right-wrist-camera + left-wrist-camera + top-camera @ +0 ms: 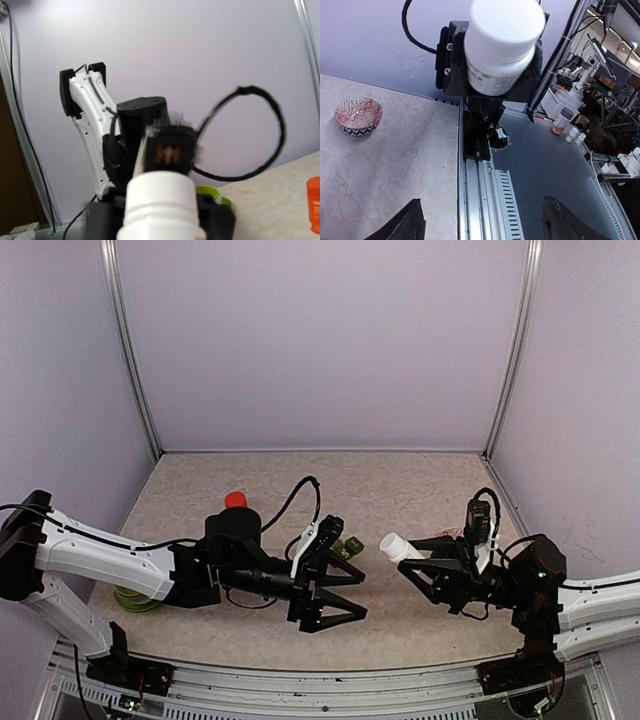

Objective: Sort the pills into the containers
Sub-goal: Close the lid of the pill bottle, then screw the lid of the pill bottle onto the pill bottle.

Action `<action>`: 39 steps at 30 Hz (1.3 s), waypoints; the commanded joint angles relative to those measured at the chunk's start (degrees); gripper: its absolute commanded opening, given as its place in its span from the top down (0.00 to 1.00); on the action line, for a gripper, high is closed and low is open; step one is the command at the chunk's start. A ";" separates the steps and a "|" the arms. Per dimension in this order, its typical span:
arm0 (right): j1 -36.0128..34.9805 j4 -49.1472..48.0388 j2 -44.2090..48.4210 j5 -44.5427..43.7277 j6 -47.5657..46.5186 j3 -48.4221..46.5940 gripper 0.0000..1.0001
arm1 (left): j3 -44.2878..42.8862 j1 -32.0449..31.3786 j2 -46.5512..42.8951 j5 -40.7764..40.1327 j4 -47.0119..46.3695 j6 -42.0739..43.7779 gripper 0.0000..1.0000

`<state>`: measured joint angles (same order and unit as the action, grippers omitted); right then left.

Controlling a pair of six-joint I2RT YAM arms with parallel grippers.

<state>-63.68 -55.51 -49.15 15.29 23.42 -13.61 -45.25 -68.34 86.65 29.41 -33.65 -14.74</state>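
My right gripper point(412, 558) is shut on a white pill bottle point(398, 547), held above the table with its white cap pointing left. In the right wrist view the bottle point(162, 205) fills the foreground between the dark fingers point(99, 220). My left gripper point(345, 595) hovers just left of the bottle, open and empty. Its fingertips point(402, 222) stand wide apart in the left wrist view, facing the bottle point(502, 45). The dark green containers point(349, 548) lie on the table behind the left gripper, partly hidden. No loose pills show.
A red-capped bottle point(236, 500) stands behind the left arm and appears as an orange bottle point(314, 202) in the right wrist view. A lime-green bowl point(133, 598) sits near the left edge. A red patterned bowl point(358, 116) rests near the right arm. The table's front rail point(487, 200) lies below.
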 commanded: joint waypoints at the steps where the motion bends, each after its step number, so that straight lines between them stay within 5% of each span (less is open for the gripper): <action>1: 0.00 0.61 1.10 -1.40 -1.94 -1.76 1.00 | 1.57 -0.31 -3.53 -1.81 -1.05 -1.18 0.02; 17: -2.12 8.12 -4.99 -8.08 -10.21 -6.23 1.00 | -0.27 -0.80 -2.97 -13.11 -4.66 -19.14 0.01; 39: -6.76 14.24 -12.56 -20.19 -14.02 -10.74 1.00 | -1.96 -3.48 -3.43 -21.40 -5.36 -20.44 0.01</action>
<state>-69.43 -42.59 -60.64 -1.80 10.11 -22.13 -45.12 -71.13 83.24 9.23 -38.11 -35.24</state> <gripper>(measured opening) 0.329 0.987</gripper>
